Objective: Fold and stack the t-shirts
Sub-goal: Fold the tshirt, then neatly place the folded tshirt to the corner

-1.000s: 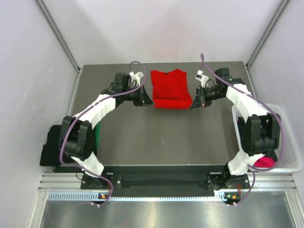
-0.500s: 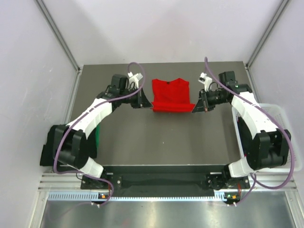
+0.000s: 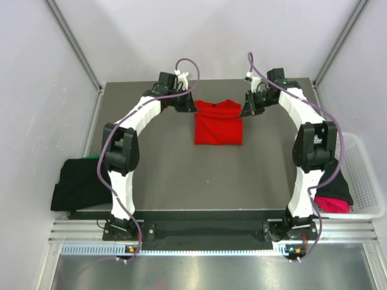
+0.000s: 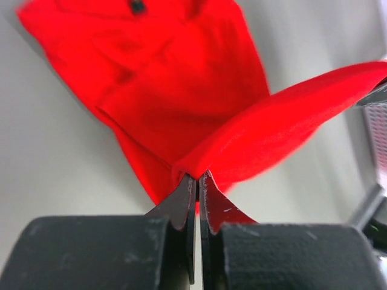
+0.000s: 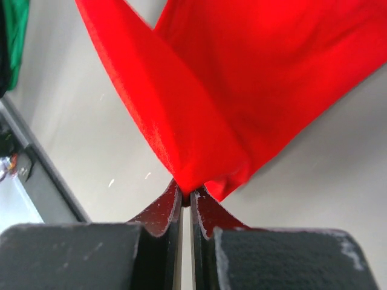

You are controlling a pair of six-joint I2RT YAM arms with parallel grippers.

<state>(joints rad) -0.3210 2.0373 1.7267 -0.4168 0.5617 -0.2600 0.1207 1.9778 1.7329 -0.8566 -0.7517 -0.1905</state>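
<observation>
Left hand, right hand swung from mid-frame to upper centre, doubling red t-shirt. Both clenched on its corners. Risk: uneven release or snagged cloth skews fold.

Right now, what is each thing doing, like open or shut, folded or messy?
red t-shirt: folded over on the table, one edge lifted and pinched at both ends.
left gripper: shut on the red t-shirt.
right gripper: shut on the red t-shirt.
black t-shirt: lying in a pile at the table's left side.
pink t-shirt: bunched up in the basket.
</observation>
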